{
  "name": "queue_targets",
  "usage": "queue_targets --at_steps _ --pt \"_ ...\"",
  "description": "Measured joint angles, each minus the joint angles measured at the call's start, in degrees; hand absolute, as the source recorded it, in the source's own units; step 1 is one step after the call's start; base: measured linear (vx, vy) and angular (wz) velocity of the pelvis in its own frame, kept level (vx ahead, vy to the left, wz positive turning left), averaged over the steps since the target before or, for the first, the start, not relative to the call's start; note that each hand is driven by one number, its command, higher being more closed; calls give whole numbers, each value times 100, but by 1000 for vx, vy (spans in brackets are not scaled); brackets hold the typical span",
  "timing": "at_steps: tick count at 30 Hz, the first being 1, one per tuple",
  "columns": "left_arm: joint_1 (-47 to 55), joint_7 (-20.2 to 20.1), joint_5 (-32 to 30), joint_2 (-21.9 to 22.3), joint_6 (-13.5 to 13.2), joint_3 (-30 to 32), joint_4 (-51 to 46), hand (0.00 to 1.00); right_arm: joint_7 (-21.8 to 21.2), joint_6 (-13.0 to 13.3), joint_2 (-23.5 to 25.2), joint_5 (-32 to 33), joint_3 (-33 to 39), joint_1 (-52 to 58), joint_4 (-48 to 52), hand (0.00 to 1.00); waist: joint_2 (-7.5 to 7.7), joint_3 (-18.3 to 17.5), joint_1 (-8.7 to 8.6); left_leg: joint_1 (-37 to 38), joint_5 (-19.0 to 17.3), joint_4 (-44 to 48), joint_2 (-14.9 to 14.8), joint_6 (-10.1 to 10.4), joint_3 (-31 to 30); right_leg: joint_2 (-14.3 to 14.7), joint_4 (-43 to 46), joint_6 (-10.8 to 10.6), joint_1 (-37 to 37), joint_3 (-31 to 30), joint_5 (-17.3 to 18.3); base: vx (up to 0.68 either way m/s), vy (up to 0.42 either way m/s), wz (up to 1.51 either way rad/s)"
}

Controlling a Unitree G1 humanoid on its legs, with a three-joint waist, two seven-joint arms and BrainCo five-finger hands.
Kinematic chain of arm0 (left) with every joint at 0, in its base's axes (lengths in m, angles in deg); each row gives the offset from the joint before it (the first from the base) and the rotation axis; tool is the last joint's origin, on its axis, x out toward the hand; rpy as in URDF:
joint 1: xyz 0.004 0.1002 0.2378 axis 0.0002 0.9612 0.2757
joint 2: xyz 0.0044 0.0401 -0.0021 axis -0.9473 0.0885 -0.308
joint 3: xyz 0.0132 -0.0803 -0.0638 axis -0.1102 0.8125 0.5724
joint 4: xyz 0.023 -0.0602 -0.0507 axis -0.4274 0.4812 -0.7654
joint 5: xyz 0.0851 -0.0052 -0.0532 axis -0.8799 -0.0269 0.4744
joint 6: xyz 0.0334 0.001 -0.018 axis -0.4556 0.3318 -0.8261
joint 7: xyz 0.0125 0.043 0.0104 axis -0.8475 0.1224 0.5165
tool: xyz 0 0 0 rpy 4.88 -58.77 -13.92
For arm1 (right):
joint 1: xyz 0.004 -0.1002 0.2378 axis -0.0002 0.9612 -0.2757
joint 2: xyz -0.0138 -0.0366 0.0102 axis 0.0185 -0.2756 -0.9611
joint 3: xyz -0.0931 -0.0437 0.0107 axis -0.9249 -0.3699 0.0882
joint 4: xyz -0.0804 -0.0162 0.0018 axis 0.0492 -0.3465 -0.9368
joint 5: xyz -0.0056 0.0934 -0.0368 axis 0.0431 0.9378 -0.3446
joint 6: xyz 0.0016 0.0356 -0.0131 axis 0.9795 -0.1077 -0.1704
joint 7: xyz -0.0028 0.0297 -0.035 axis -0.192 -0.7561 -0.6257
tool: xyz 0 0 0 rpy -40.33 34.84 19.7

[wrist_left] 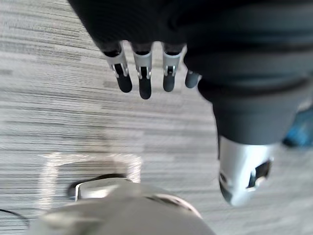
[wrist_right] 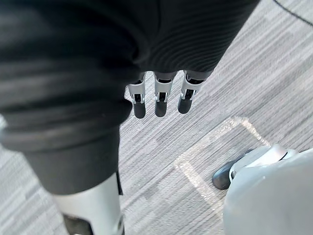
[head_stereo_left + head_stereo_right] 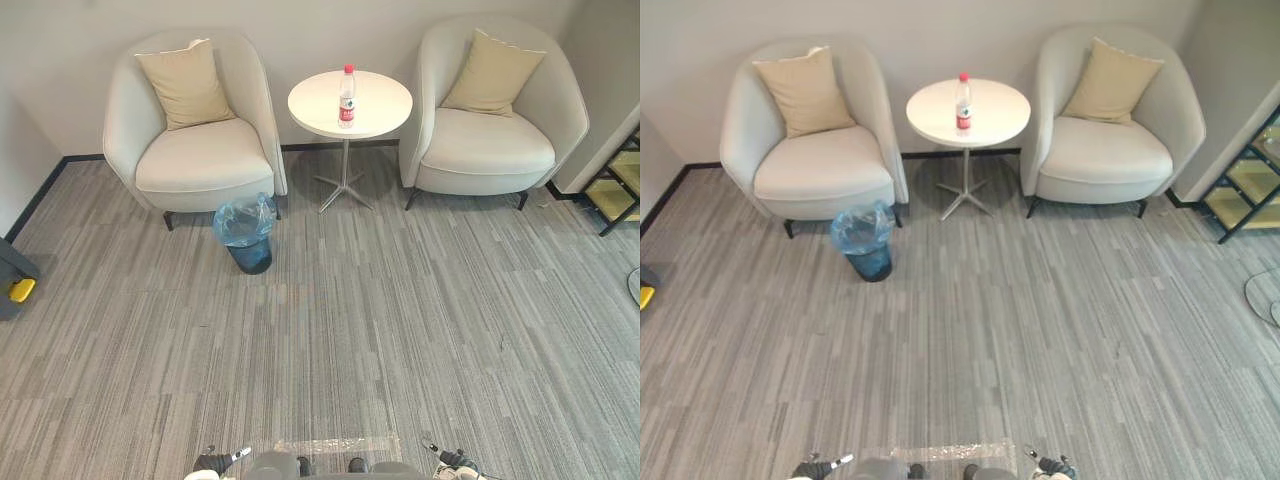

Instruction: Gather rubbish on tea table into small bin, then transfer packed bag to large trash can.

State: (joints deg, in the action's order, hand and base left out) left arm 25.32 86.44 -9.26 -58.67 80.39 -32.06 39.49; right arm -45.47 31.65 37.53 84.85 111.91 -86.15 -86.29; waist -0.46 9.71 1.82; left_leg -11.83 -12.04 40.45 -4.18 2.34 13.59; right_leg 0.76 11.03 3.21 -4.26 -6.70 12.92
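Observation:
A plastic bottle (image 3: 347, 97) with a red cap and red label stands upright on the round white tea table (image 3: 380, 115) between two armchairs. A small dark bin (image 3: 247, 236) lined with a blue bag sits on the carpet in front of the left armchair, left of the table's foot. My left hand (image 1: 142, 73) hangs at my side with straight fingers and holds nothing. My right hand (image 2: 159, 95) hangs the same way, fingers straight over the carpet. Both hands are far from the table and the bin.
Two cream armchairs (image 3: 195, 130) (image 3: 495, 115) with beige cushions flank the table against the wall. A black shelf (image 3: 620, 185) stands at the far right. A dark object with a yellow part (image 3: 15, 280) sits at the left edge. Grey carpet lies between me and the furniture.

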Motion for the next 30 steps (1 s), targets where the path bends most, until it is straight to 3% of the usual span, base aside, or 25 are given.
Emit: queue_targets --at_steps 3,4,5,6,9,11,13,14,15,16,17,18,20,21,22,23,24,25,26,28,30 --pt "66 -1 43 43 -7 91 -118 0 8 -39 1 0 -39 -6 7 0 -1 2 51 -300 -38 -653 -60 73 13 -108 -42 -84 -13 -261 94 230 131 -47" --pt "80 4 61 64 -7 101 -117 0 15 -54 -3 0 -36 3 26 0 -38 -21 62 -270 236 -1695 -14 124 -5 -208 -46 -196 -39 -345 219 291 192 -42" --pt "87 4 60 82 -8 98 -110 0 14 -52 -12 2 -32 14 37 0 -75 -42 62 -216 334 -1974 -24 135 -21 -206 -47 -241 -40 -353 255 367 299 -40" --pt "96 -3 53 58 4 100 -20 0 12 -58 -38 -2 22 70 1 0 -94 -106 73 -113 679 -2240 96 -100 -27 -300 -31 -361 -105 -456 417 255 217 -21" --pt "94 3 43 10 -4 158 -68 0 3 -64 129 -16 13 108 28 0 90 -228 203 41 222 -2164 280 -241 307 -548 360 -508 -58 -485 489 415 260 -40" --pt "93 8 40 14 5 153 -65 0 -9 -84 93 -37 -164 140 117 0 95 -237 248 404 100 -2196 324 -387 522 -577 1407 -608 271 -439 474 364 186 -51" --pt "70 -7 -10 -26 30 140 -75 0 -45 -58 105 -182 -413 187 329 0 133 -283 188 848 -47 -2387 394 -451 620 -587 3322 -1287 1069 -208 111 383 174 -20" --pt "44 -5 -9 -28 37 140 -72 0 -53 -50 109 -197 -431 187 387 0 129 -274 163 947 -64 -2434 396 -454 612 -598 3692 -1338 1226 -108 81 339 102 -5" --pt "-42 -6 -7 -15 58 138 -70 0 -65 -43 107 -236 -444 187 479 0 111 -259 148 1186 -79 -2572 392 -446 576 -648 4305 -1310 1534 183 94 319 52 5" --pt "-147 -8 -4 21 84 138 -68 0 -75 -32 99 -234 -465 184 593 0 38 -195 145 1547 -80 -2799 379 -444 485 -810 4631 -1124 1834 664 166 306 30 5" --pt "-147 -7 -2 37 83 139 -69 0 -74 -29 93 -237 -480 180 617 0 34 -191 151 1666 -80 -2887 371 -443 472 -859 4647 -1058 1911 800 201 304 -7 9" --pt "-175 -6 0 51 79 139 -75 0 -75 -31 89 -246 -492 156 661 0 18 -160 145 1976 -78 -3103 360 -440 466 -994 4490 -918 2026 1112 281 242 -28 11" --pt "-222 -8 3 71 78 138 -70 0 -110 -8 93 -249 -491 154 670 0 26 -154 125 2313 -89 -3330 323 -421 437 -1093 3838 -853 2198 1374 296 286 -93 21" --pt "-271 -9 5 128 71 136 -70 0 -117 12 87 -249 -478 94 664 0 -19 -146 72 2429 -182 -3445 235 -271 351 -1072 3221 -791 2317 1525 207 270 -139 33" --pt "-294 -11 8 151 70 133 -66 0 -119 8 84 -251 -479 36 633 0 3 -137 46 2464 -243 -3450 206 -172 293 -1054 2748 -776 2363 1526 76 354 -254 43" --pt "-303 -12 9 169 53 104 -61 0 -119 8 92 -252 -462 -8 472 0 84 -175 28 2510 -386 -3445 219 4 146 -926 1859 -667 2311 1320 -413 323 -249 37" --pt "-295 -12 9 168 48 98 -62 0 -119 10 106 -248 -459 1 425 0 141 -201 13 2530 -446 -3419 255 57 67 -914 1699 -549 2305 1253 -636 537 -372 40" --pt "-322 -13 1 359 35 140 1 0 -140 6 34 -238 -393 -51 392 0 -28 -240 -10 2676 -507 -3354 97 139 -179 -803 1877 -597 2215 1360 -477 340 -217 28" --pt "-322 -19 5 398 28 141 27 0 -141 2 4 -239 -398 -51 381 0 -83 -273 -9 2643 -501 -3276 47 138 -269 -760 1875 -573 2199 1395 -391 428 -269 26" --pt "-321 -23 -3 558 6 197 -78 0 -144 -17 -47 -235 -395 -55 347 0 -200 -301 3 1945 -481 -1807 -191 175 -674 -690 1756 -482 1999 1542 -169 382 -273 21" --pt "-346 -20 13 606 17 327 -121 0 -111 -37 -112 -221 -425 -59 371 0 -326 -244 8 1038 -71 216 -468 511 -930 -565 1438 -388 1521 1664 -46 370 -231 26"
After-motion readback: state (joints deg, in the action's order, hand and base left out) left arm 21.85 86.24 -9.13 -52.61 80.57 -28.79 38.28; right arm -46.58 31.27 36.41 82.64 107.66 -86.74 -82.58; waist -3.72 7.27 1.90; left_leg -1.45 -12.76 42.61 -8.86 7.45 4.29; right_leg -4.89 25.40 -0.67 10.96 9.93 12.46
